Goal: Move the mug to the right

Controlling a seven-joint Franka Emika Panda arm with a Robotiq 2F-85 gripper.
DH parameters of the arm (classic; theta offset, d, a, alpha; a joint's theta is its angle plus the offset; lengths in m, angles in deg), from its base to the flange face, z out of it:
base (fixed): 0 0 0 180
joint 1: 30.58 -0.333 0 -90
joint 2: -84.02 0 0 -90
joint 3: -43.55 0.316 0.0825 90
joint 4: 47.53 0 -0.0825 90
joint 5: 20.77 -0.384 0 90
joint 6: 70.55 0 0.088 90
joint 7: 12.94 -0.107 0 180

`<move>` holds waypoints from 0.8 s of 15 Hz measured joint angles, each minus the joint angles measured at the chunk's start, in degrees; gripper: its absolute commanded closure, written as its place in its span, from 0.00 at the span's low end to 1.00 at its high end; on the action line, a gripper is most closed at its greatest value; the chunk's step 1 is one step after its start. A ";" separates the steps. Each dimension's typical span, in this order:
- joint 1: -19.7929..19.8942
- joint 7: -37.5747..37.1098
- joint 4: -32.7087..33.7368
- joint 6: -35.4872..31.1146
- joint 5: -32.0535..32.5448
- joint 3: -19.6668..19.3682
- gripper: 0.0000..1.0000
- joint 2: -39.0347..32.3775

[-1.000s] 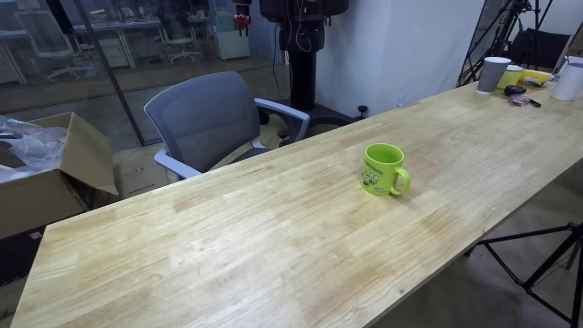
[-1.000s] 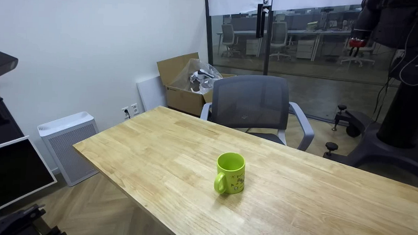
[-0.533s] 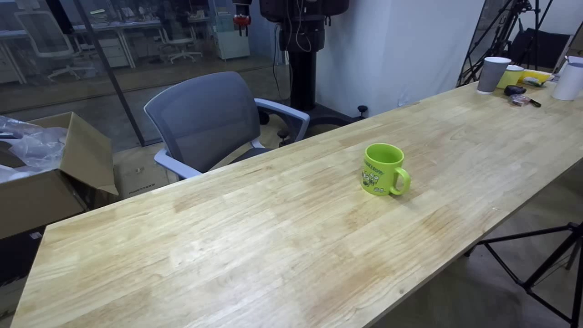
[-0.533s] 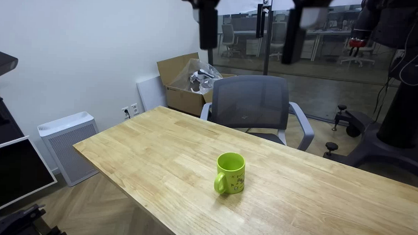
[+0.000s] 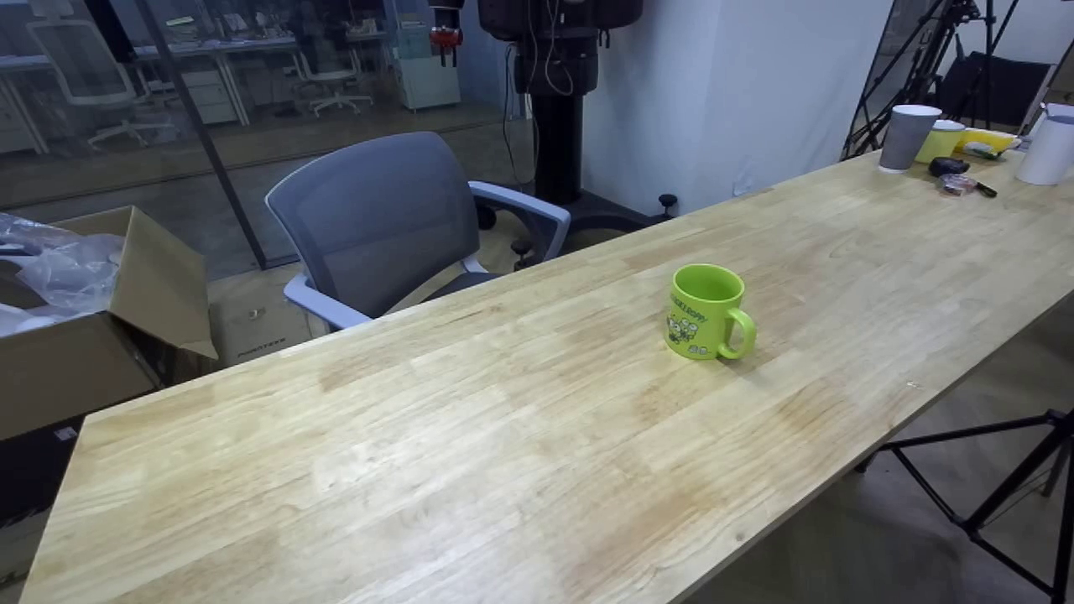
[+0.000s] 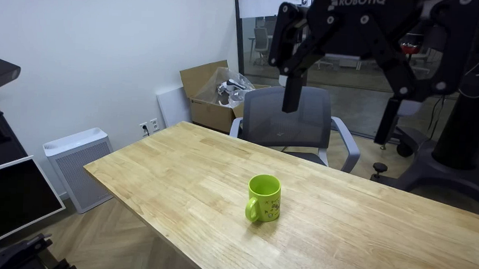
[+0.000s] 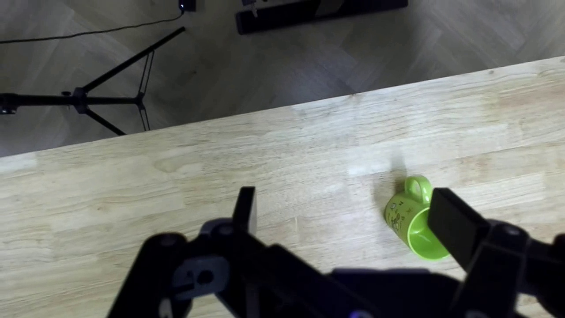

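The lime-green mug point(image 5: 705, 317) stands upright on the wooden table point(image 5: 470, 470). In an exterior view the mug point(image 6: 264, 198) shows its handle toward the lower left. My gripper point(image 6: 338, 117) hangs above the table there, fingers spread wide and pointing down, with nothing between them. In the wrist view my gripper point(image 7: 345, 205) is open, and the mug point(image 7: 407, 215) lies below, near the right finger, which hides part of its rim. The gripper is apart from the mug, well above it. The gripper does not show in the exterior view point(image 5: 537, 403) of the long table.
At the table's far end stand a grey cup point(image 5: 908, 138), a yellow cup point(image 5: 940, 143), a white container point(image 5: 1049, 151) and small items. A chair point(image 6: 286, 116) is by the table edge. A tripod point(image 7: 80, 98) stands on the floor beyond another edge.
My gripper has come down into an exterior view from the top and moved to the right, its fingers now lower and fully visible. The mug has not moved.
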 measured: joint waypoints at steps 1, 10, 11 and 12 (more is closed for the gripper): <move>0.19 0.00 1.13 0.83 -0.23 0.15 0.00 -1.29; 0.38 0.00 3.39 2.76 -0.68 0.34 0.00 -2.93; 0.38 0.00 3.39 2.76 -0.68 0.34 0.00 -2.93; 0.38 0.00 3.39 2.76 -0.68 0.34 0.00 -2.93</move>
